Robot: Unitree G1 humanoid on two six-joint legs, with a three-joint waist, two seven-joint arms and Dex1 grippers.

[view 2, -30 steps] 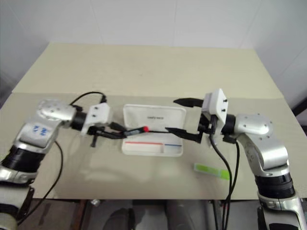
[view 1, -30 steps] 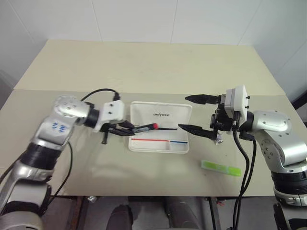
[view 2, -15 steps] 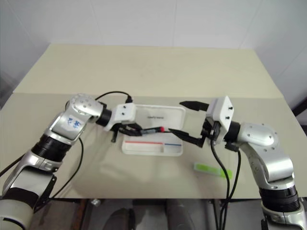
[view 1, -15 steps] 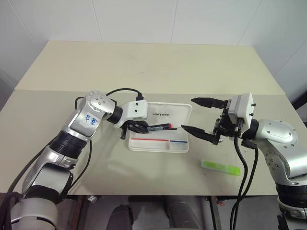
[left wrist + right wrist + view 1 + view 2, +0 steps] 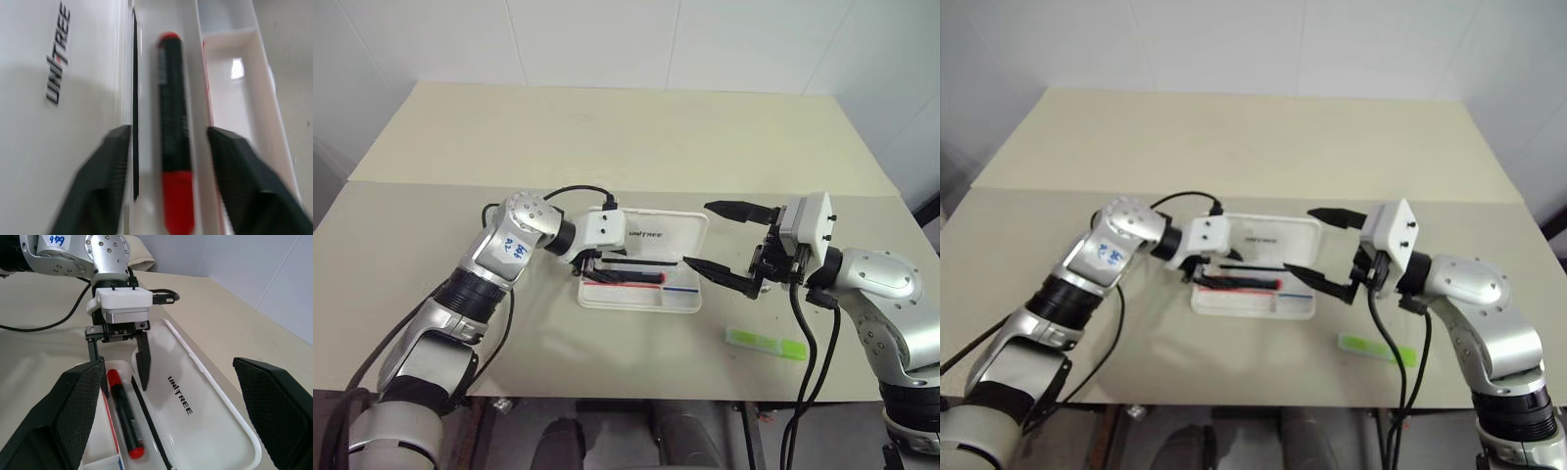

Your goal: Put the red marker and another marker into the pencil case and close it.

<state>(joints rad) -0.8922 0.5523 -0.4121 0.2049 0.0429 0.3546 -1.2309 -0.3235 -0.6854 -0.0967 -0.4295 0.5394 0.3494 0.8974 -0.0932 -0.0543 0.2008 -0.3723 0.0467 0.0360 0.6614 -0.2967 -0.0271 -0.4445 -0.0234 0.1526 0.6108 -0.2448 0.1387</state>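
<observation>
The white pencil case (image 5: 646, 303) lies open on the table, its "UNITREE" lid (image 5: 195, 411) folded back. The red marker (image 5: 628, 278) rests flat in the tray, along the hinge side. My left gripper (image 5: 597, 266) hovers at the tray's left end, open, with one finger (image 5: 110, 176) on each side of the marker (image 5: 173, 161) and not touching it. My right gripper (image 5: 700, 235) is held open at the case's right end, nothing between its fingers. The light-green marker (image 5: 765, 342) lies on the table to the right of the case, near the front edge.
The beige table (image 5: 607, 137) has open room behind the case and at the far left. A seam (image 5: 431, 184) crosses it just behind the arms. A black cable (image 5: 570, 192) loops off my left wrist. White walls stand behind.
My left gripper carried the red marker rightward over the case and opened; the marker now lies in the tray. My right gripper stayed where it was, open.
</observation>
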